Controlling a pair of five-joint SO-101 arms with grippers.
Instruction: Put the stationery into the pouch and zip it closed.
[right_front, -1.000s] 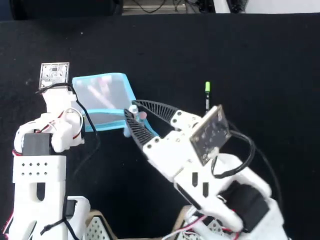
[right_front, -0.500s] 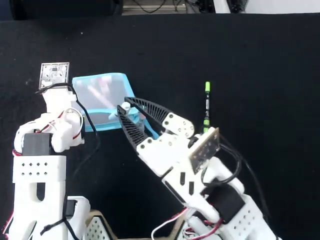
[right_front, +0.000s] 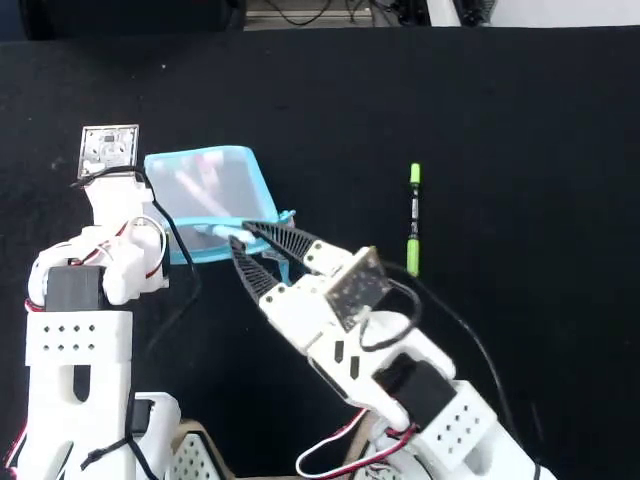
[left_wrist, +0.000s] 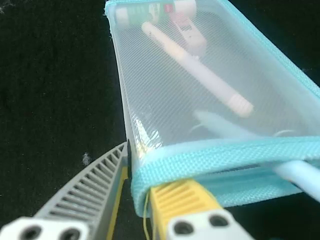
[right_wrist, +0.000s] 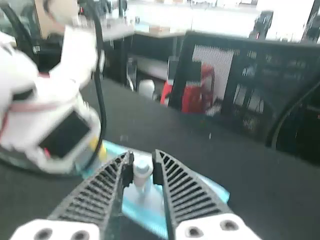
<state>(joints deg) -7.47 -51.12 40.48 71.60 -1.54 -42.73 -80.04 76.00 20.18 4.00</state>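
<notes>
Left tool: the left tool (left_wrist: 139, 175) is clamped on a corner of the translucent mesh pouch with turquoise trim (left_wrist: 200, 100). Its grey finger (left_wrist: 90, 200) lies on one side of the trim band and its yellow-padded finger (left_wrist: 182, 202) on the other, with the fabric pinched between them.

Right tool: the right tool (right_wrist: 142, 160) is closed to a narrow gap around a pale blue pen (right_wrist: 142, 175). Both ribbed black fingers press against the pen's sides near their tips. In the high view this tool (right_front: 243, 236) sits at the pouch edge that faces the arms.

Pale blue pen: it is held at one end by the right tool. In the left wrist view its other end (left_wrist: 300, 172) passes under the turquoise band, and a pale blue shape shows through the mesh beyond it, so it is partly inside.

Pouch (right_front: 215, 185): it is held up off the black tabletop (right_front: 500, 120) in front of the left arm.

Pouch contents: a long white pen with a peach barrel (left_wrist: 200, 70), a pink and white item (left_wrist: 187, 30) and a green and white cylinder (left_wrist: 137, 12) lie against the far end.

Green and black pen: it lies loose on the tabletop (right_front: 413, 215), well apart from the pouch on the right arm's side, untouched by either tool.
</notes>
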